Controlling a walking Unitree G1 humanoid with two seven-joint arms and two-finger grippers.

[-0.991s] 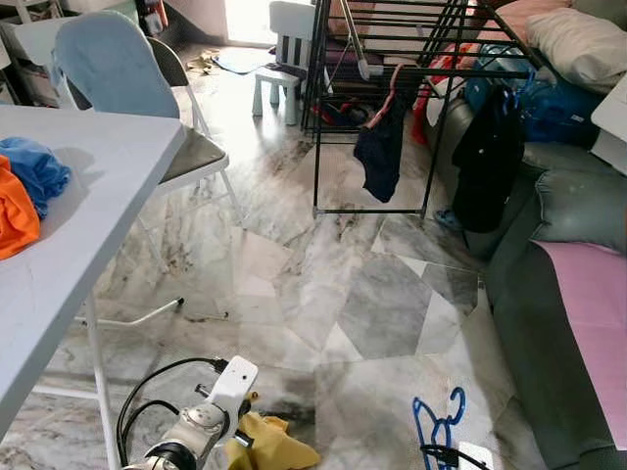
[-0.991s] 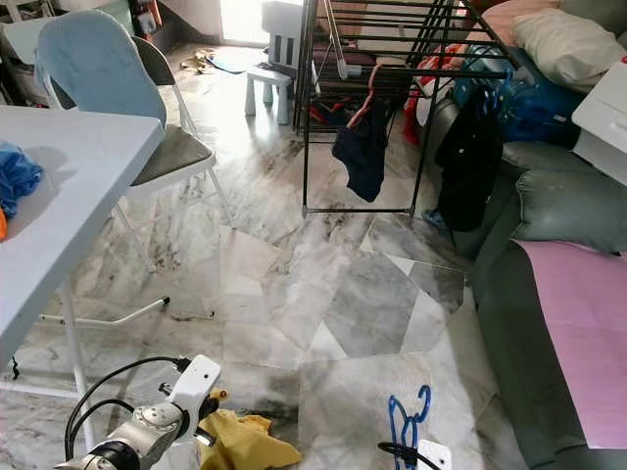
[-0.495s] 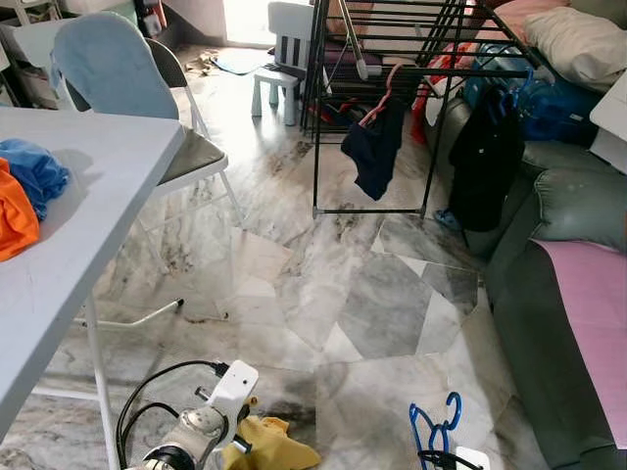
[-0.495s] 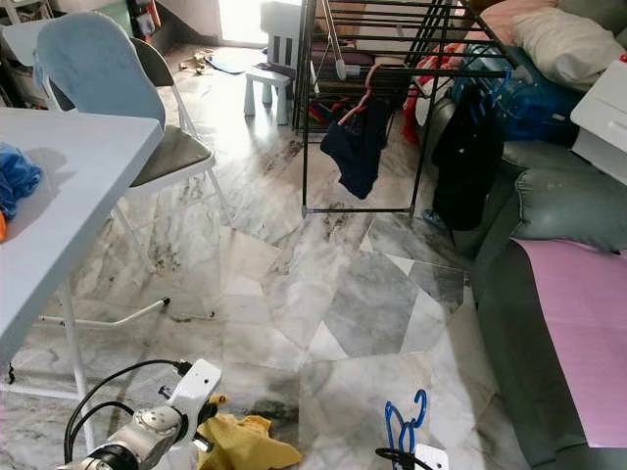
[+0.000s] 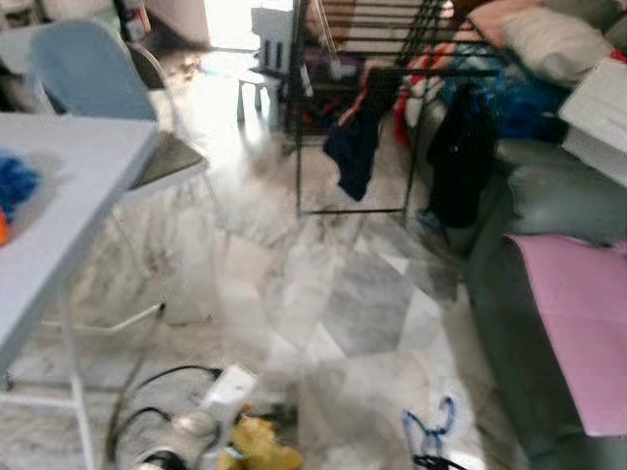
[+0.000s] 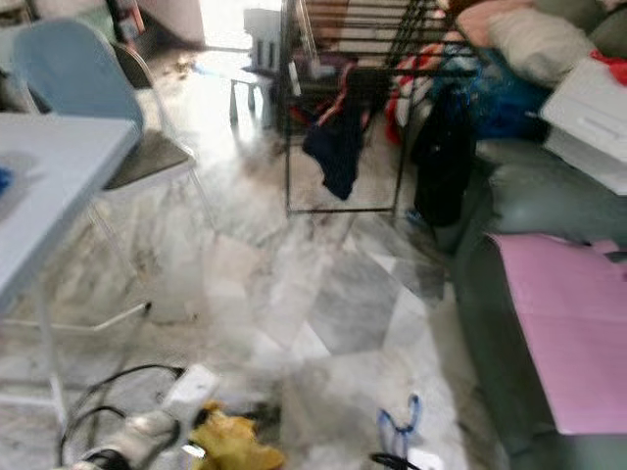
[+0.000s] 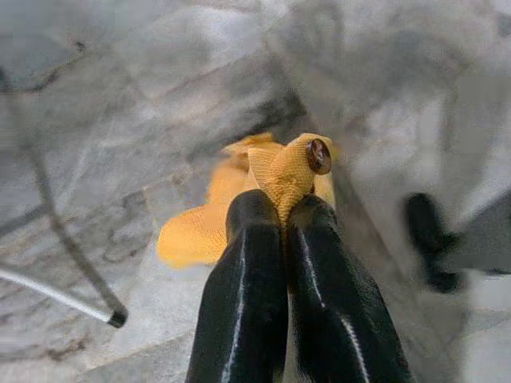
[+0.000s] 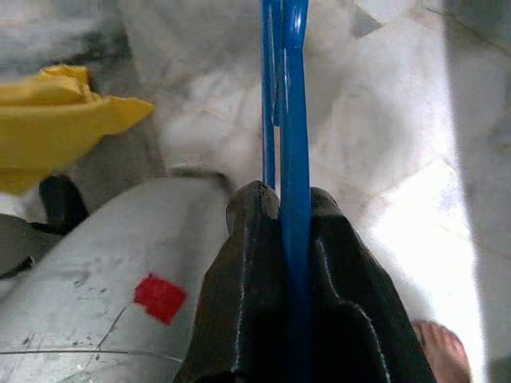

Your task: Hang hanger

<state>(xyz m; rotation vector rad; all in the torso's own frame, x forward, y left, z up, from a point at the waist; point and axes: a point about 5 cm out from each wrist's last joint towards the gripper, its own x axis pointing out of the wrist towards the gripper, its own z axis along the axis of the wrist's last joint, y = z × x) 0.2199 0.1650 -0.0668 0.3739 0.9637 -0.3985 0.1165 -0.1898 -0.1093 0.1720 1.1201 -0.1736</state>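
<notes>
Two grippers show low in the blurred head views. On the left, the left gripper (image 7: 275,211) is clamped on a yellow cloth (image 7: 239,207) above the marble floor (image 5: 323,294). To the right, the right gripper (image 8: 281,203) pinches a blue hanger (image 8: 287,104). Farther off stands a black drying rack (image 5: 353,69) with a dark garment (image 5: 353,152) beside a grey sofa (image 5: 549,206).
</notes>
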